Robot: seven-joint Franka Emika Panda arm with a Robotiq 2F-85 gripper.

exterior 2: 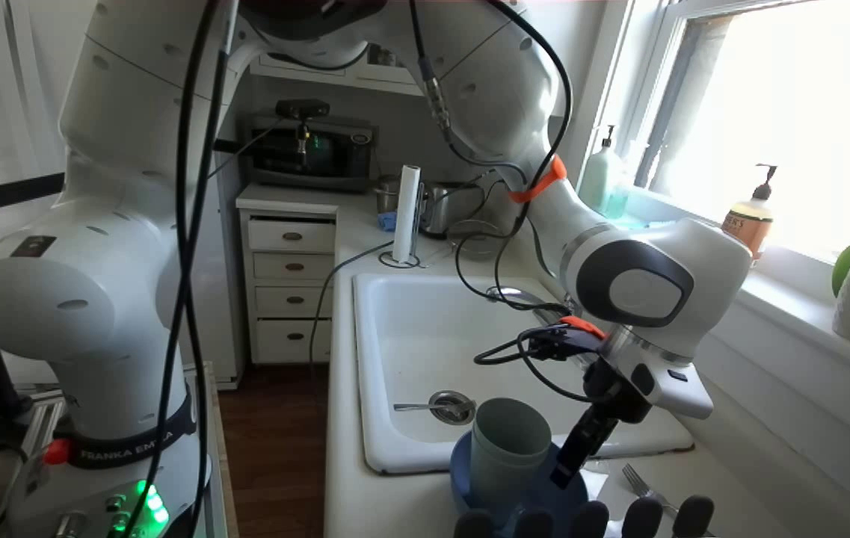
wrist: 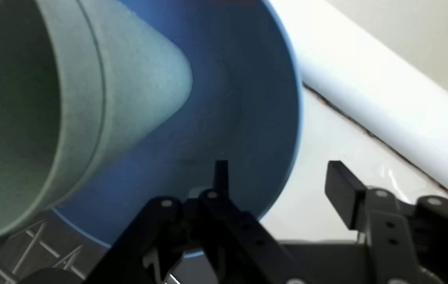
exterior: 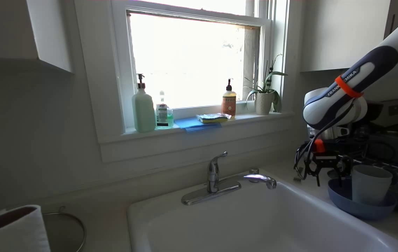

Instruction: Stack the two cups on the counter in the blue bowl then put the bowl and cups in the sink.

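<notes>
The blue bowl [exterior: 360, 210] was set on the counter [exterior 2: 395, 508] just beside the sink [exterior 2: 432, 336], with the tumblers [exterior 2: 507, 459], apparently nested, inside, presumably so that all could be lifted together. The empty gripper [wrist: 277, 171] was spread wide over the bowl's rim, seemingly for a pinch there.

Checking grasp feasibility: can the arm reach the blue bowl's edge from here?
Probably yes: in the wrist view the open end effector spans the edge of the blue bowl, and what look like nested cups leave that edge free.
</notes>
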